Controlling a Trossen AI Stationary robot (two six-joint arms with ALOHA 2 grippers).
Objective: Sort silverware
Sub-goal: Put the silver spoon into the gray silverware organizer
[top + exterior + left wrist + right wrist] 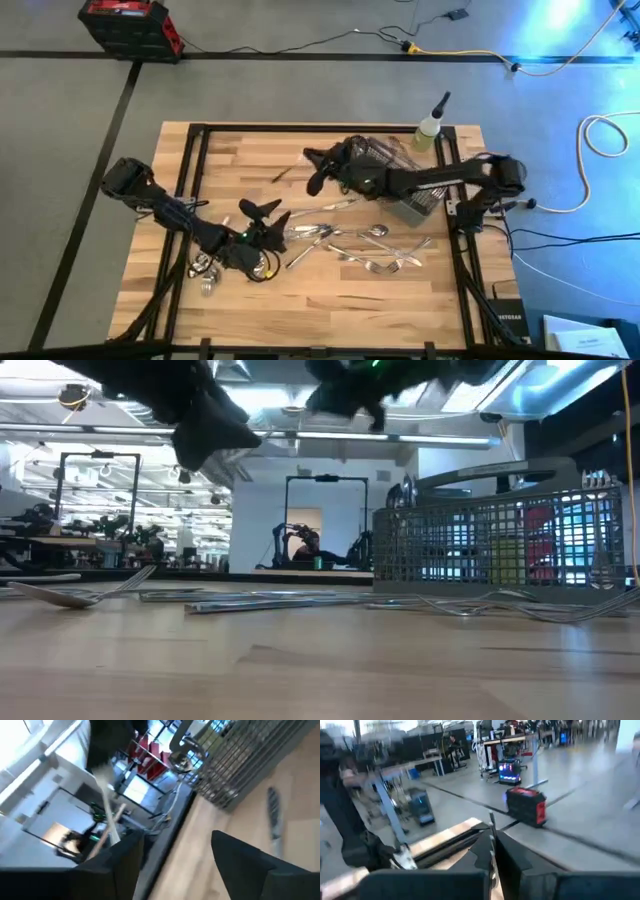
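1. The silverware (355,245) lies loose on the wooden table (330,310), forks and spoons overlapping in a scatter between the two arms. A smaller cluster sits near the left table edge under the left arm, and some pieces stand in the mesh basket (400,170).
2. Handling judgement: each piece looks light, rigid and slick, lying flat on the wood. A pinch across the narrow handle, clear of neighbouring pieces, appears soundest; overlapping pieces may drag along.
3. The left gripper (265,213) hangs above the table just beside the scatter. Its fingers stand apart with nothing between them.
4. The right gripper (318,170) is raised beside the basket, toward the table's middle. In the right wrist view its fingers sit nearly together on a thin shiny piece, apparently a utensil handle (492,827).
5. Surroundings: a squeeze bottle (430,128) stands at the far edge, close to the basket. A red case (130,22) sits on the floor, well apart.
6. Obstruction: the basket wall and the tangled pile crowd any approach.
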